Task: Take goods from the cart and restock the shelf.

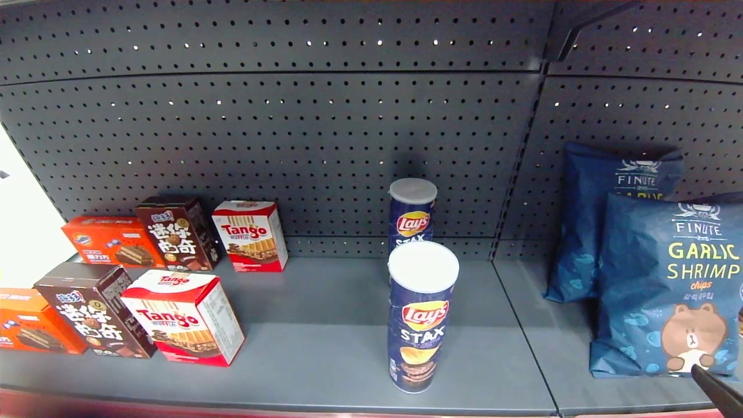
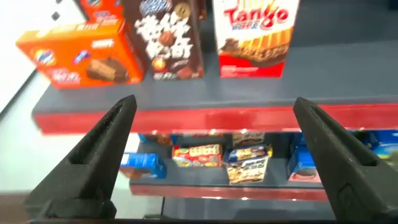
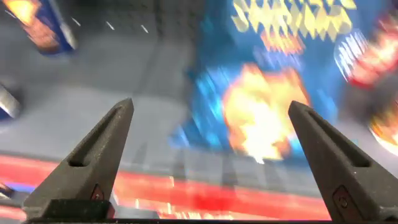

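Grey shelf, red front lip. Left: two rows of 3 boxes, rear orange box, rear brown box, rear red-white box; in front, same order, front orange box, front brown box, front red-white box. Centre: front can upright just before rear can; right: front blue bag overlapping rear blue bag, both standing.

Bare shelf between boxes and chip cans; bags crowd right.
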